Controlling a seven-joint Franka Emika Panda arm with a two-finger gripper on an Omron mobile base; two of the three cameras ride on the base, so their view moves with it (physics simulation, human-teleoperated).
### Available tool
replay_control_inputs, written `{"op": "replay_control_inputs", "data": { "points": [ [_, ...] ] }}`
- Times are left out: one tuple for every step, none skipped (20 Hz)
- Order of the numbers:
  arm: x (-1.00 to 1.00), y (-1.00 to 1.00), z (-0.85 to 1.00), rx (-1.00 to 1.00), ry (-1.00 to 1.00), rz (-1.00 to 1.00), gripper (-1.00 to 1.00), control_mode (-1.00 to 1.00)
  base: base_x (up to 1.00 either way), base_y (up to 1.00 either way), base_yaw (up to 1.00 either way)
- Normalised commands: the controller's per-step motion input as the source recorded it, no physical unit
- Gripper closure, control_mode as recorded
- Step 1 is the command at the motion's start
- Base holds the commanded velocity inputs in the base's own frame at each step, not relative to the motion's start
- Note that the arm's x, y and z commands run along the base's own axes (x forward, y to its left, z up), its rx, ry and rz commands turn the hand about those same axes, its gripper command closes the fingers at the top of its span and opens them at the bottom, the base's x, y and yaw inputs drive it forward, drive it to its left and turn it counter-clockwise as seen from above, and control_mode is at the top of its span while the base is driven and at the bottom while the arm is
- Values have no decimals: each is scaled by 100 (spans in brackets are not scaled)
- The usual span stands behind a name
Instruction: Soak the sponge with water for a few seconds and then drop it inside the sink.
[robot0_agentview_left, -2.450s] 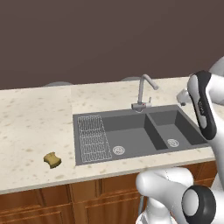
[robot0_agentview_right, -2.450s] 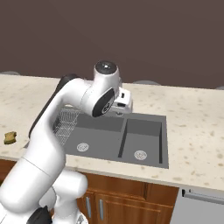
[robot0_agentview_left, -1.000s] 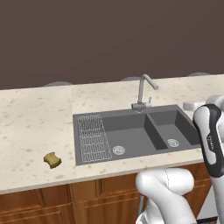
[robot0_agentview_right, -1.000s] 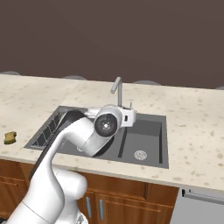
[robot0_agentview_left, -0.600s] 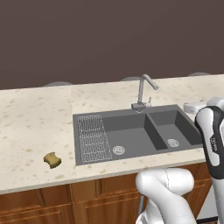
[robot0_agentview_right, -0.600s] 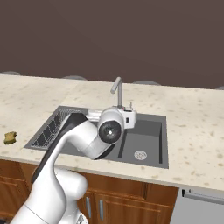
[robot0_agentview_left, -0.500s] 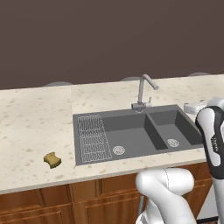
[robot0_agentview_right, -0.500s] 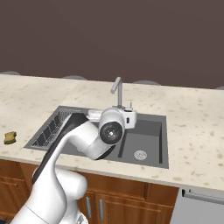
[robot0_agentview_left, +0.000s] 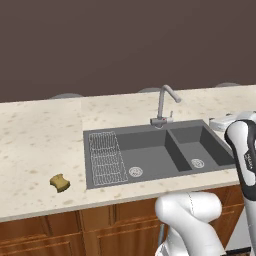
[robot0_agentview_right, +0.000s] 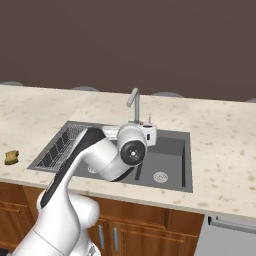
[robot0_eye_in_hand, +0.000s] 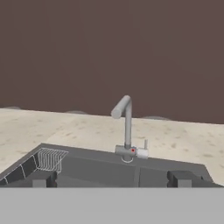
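The sponge (robot0_agentview_left: 60, 183) (robot0_agentview_right: 11, 157), a small mustard-yellow block, lies on the counter left of the sink (robot0_agentview_left: 150, 150) (robot0_agentview_right: 172, 150) (robot0_eye_in_hand: 96, 168). My gripper (robot0_eye_in_hand: 113, 179) hovers low over the sink's front part, far from the sponge. It is open, its two dark fingertips (robot0_eye_in_hand: 43, 178) stand wide apart and nothing is between them. It looks straight at the grey gooseneck faucet (robot0_eye_in_hand: 127, 127) (robot0_agentview_left: 164, 102) (robot0_agentview_right: 134, 102). No water shows at the spout. In the right base view my elbow and wrist hide much of the left basin.
A wire-grid drainboard (robot0_agentview_left: 106, 157) (robot0_eye_in_hand: 50, 159) fills the sink's left section. Round drains (robot0_agentview_left: 135, 171) (robot0_agentview_right: 160, 176) sit in the basin floors. Speckled beige counter (robot0_agentview_left: 35, 145) surrounds the sink, with a dark wall behind and wooden cabinets (robot0_agentview_left: 60, 235) below.
The arm has come down from a raised pose to low at the sink's front. Over the last half second it barely moved. The jaws stayed open and the sponge has not moved.
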Motion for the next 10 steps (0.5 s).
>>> {"op": "replay_control_inputs", "data": {
  "points": [
    [25, 0, -17, 0, 0, 3, -100, -100, 0, 0, 0],
    [24, 0, -18, 0, 0, 2, -100, -100, 0, 0, 0],
    [21, 0, -16, 0, 0, 1, -100, -100, 0, 0, 0],
    [19, 0, -19, 0, 0, 0, -100, -100, 0, 0, 0],
    [15, 0, -25, 0, 0, 0, -100, -100, 0, 0, 0],
    [14, 0, -31, 0, 0, 0, -100, -100, 0, 0, 0],
    [15, 0, -34, 0, 0, 0, -100, -100, 0, 0, 0],
    [16, 0, -36, 0, -1, 0, -100, -100, 0, 0, 0],
    [15, 0, -39, 0, -1, 0, -100, -100, 0, 0, 0],
    [16, 0, -44, 0, -3, 0, -100, -100, 0, 0, 0]
  ]
}}
